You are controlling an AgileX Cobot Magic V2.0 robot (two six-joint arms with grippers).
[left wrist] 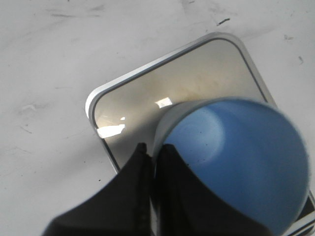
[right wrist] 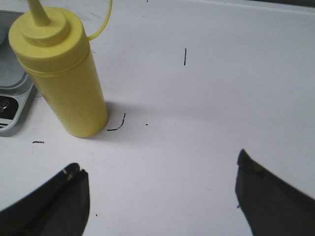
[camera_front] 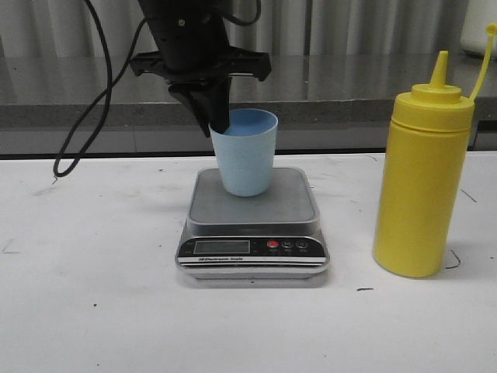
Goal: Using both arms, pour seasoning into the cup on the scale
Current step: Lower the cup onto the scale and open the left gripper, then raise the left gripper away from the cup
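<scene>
On the white counter [camera_front: 93, 295], the scale [camera_front: 252, 203] is sitting mid-surface with open room lying all around it. The cup [camera_front: 245, 151] is standing upright on its platform, and the left gripper [camera_front: 220, 118] is pinching the cup's rim. The seasoning [camera_front: 423, 183] is standing right of the scale, apart from the right gripper [right wrist: 157, 189], whose fingers are spreading wide.

This is looking like a robot test lab rather than a home kitchen: a bare white worktop [camera_front: 93, 311] is showing scuffs and pen marks, with a grey ledge [camera_front: 349, 85] and corrugated metal wall [camera_front: 365, 23] standing behind.
</scene>
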